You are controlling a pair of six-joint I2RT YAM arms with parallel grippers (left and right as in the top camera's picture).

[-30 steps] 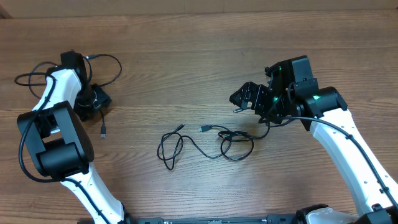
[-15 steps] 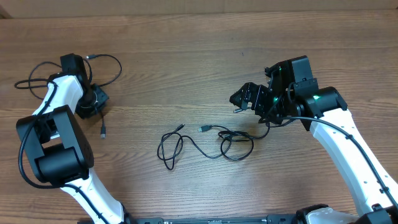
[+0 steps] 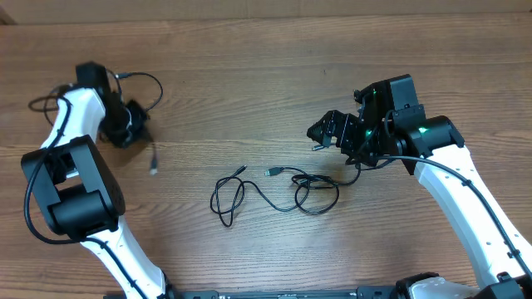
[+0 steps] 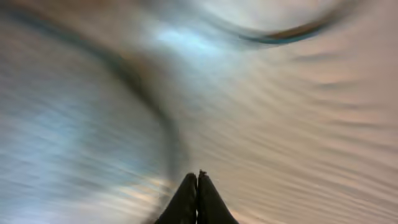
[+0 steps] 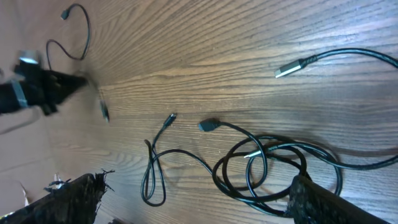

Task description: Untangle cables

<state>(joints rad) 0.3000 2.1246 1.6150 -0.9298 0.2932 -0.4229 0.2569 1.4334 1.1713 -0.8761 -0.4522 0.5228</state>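
Near the table's middle lies a black tangled cable: a coil (image 3: pixel 317 198) (image 5: pixel 267 169) joined to a long narrow loop (image 3: pixel 225 201) (image 5: pixel 152 180). At the far left is a second black cable (image 3: pixel 146 78), and my left gripper (image 3: pixel 140 133) (image 4: pixel 198 177) is shut on it. Its plug end (image 3: pixel 153 165) (image 5: pixel 104 112) hangs below the gripper, blurred. The left wrist view is smeared by motion. My right gripper (image 3: pixel 320 136) (image 5: pixel 200 182) is open just right of and above the coil, with nothing between its fingers.
A silver plug (image 5: pixel 291 68) on a further cable end lies on the wood beyond the coil. More of the left cable trails off past the left arm (image 3: pixel 50 101). The table top is bare brown wood (image 3: pixel 249 75).
My left gripper has shut on the left cable and shifted toward the table's far side. The plug end has lifted and swung right. The right arm and the middle tangle have not moved.
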